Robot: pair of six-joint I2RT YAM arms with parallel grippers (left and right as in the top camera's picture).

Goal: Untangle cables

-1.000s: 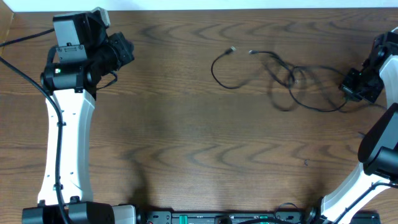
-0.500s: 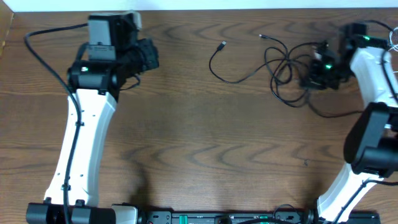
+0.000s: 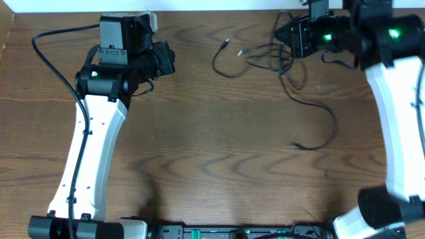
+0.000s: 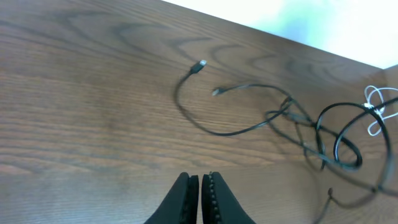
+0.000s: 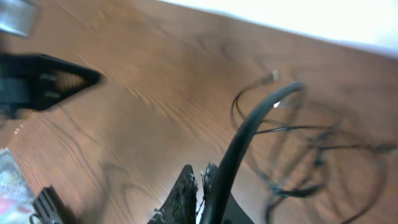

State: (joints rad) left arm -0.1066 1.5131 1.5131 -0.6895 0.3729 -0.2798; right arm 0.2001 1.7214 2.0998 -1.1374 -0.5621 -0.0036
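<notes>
right fingers (image 5: 181, 194): pressed together. A black strand of the cables (image 4: 230, 132) rises from between them, so I judge it pinched, though the wrist view is blurred.
left fingers (image 4: 185, 196): pressed together, nothing between them, hanging above bare worktop (image 3: 199, 133) and apart from the cords.
location: overhead, the cables lie along the far edge at about 12 to 1 o'clock. The knot is right at the right fingers.
long axis: the bundle runs roughly 9 to 3 o'clock along the far edge. One loose tail (image 3: 330, 119) trails off toward 5 o'clock, and its end lies free on the worktop.
pointing: the plug end (image 3: 226, 42) sits at the 9 o'clock extreme of the bundle, on an open loop, with its tip toward about 1 o'clock.
white cord (image 4: 375, 112): a small coil at the 3 o'clock edge of the left wrist view, beside the black loops.
handling (judged): light, limp and thin. The cords keep no shape when lifted, a strand can slide through a pinch, and plugs are likely to snag at crossings.
where to hold (judged): on a single strand just behind a plug, or on the free tail, not on the knot. The open loop nearest the left fingers looks the easiest take.
</notes>
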